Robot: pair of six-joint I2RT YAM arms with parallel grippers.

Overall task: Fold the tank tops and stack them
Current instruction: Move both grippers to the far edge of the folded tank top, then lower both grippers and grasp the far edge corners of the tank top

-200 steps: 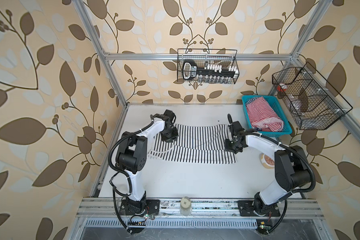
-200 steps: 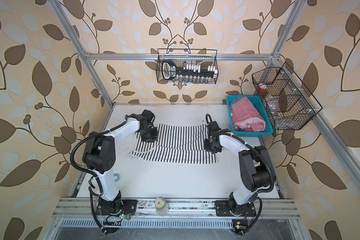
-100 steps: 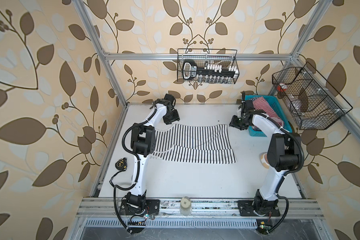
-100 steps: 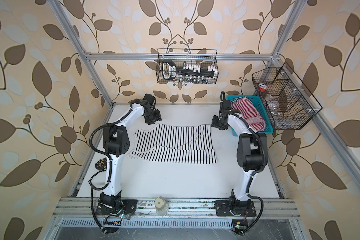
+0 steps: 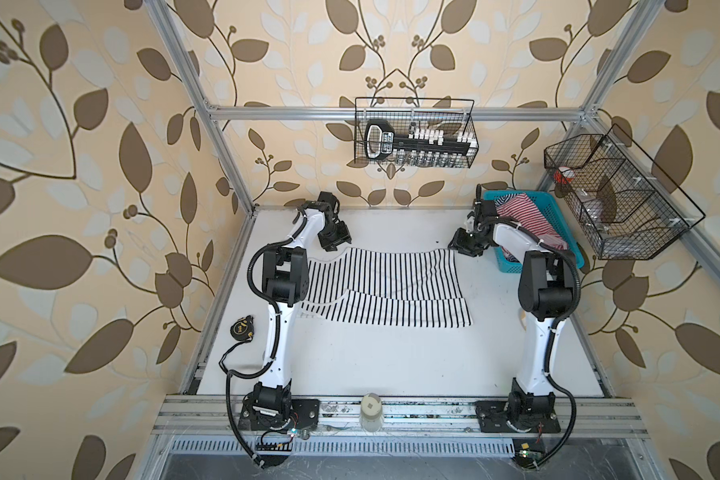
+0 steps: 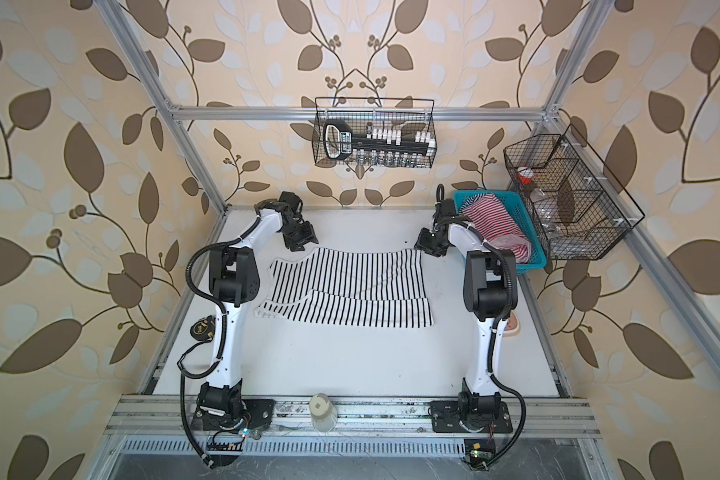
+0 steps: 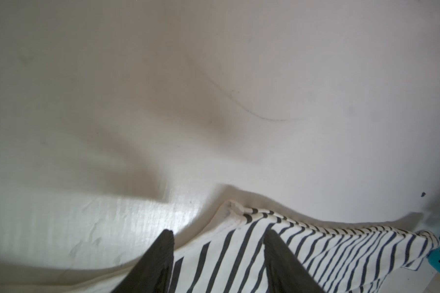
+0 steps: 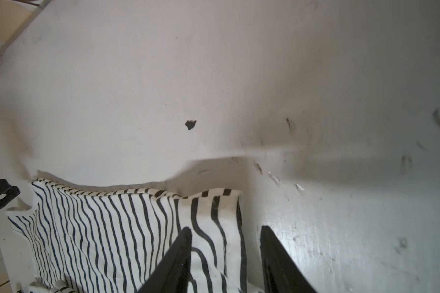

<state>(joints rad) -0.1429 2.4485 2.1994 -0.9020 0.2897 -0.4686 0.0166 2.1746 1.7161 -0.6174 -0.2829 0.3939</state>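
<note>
The black-striped tank top [image 5: 387,286] lies flat on the white table [image 5: 391,365], doubled over, with its near layer showing below the upper one. My left gripper [image 5: 335,243] is at its far left corner and open; in the left wrist view the cloth [image 7: 341,243] lies loose under the spread fingers [image 7: 163,253]. At the far right corner my right gripper [image 5: 464,247] stands open, its fingers [image 8: 181,251] straddling the cloth's edge [image 8: 99,228] without pinching it. The red-striped tank top [image 5: 520,216] sits bunched in the blue basket [image 5: 510,264].
The blue basket stands at the table's back right, just to the right of my right gripper. A wire basket [image 5: 414,133] hangs on the back wall and another [image 5: 612,199] on the right. A tape measure [image 5: 242,328] lies by the left rail. A jar [image 5: 371,409] sits on the front rail.
Both grippers have moved from over the middle of the black-striped top toward the back wall, to its far corners, and their jaws have opened. The cloth now lies released.
</note>
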